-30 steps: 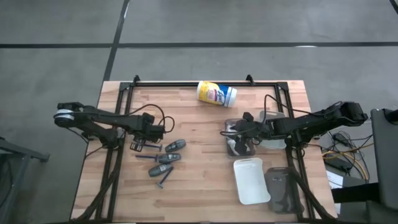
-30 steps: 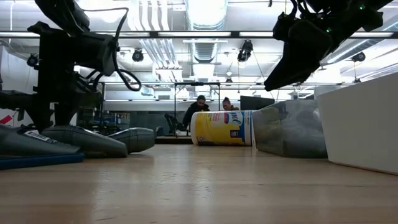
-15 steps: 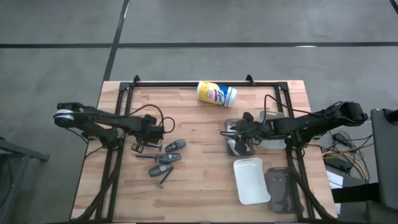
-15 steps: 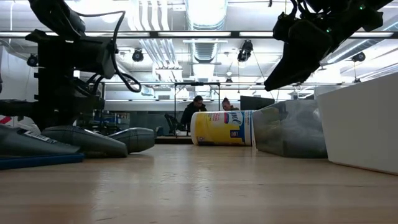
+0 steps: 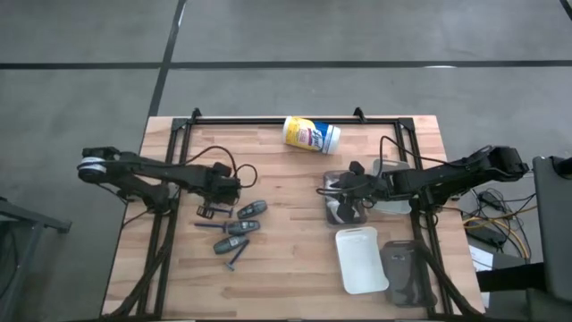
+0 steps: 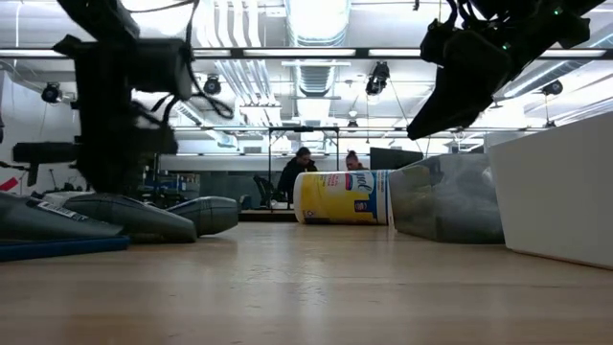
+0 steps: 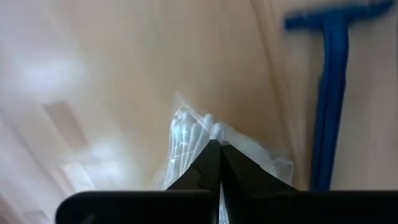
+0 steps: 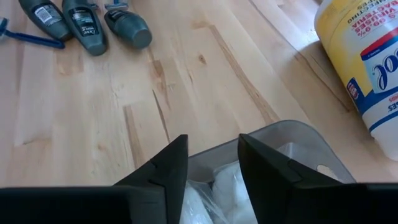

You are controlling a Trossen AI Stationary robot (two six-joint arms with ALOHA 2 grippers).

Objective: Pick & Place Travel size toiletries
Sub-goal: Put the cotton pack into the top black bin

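Observation:
Three dark grey tubes (image 5: 243, 227) lie on the wood near the table's middle left, with blue razors (image 5: 214, 226) beside them; the right wrist view shows the same tubes (image 8: 84, 22). My left gripper (image 5: 213, 211) stands just left of the tubes, shut on a white crinkly packet (image 7: 199, 134). My right gripper (image 8: 214, 155) hovers open over a clear tray (image 5: 344, 206) that holds white packets (image 8: 227, 183); its fingers touch nothing. My left gripper pinches the white packet between its two shut fingertips (image 7: 208, 158), coming from above. The packet's crinkled film (image 7: 186, 127) spreads out beyond the tips. A blue razor (image 7: 329, 93) lies on the wood beside it. Whether the packet still touches the table I cannot tell.
A yellow-and-white canister (image 5: 311, 134) lies on its side near the far edge. A white tray (image 5: 362, 259) and another clear tray (image 5: 407, 273) sit at the near right. People show in the room beyond the table (image 6: 306, 168).
My left gripper has moved a short way toward the table's right, closer to the grey tubes, and has shut on the white packet. The right arm has kept still.

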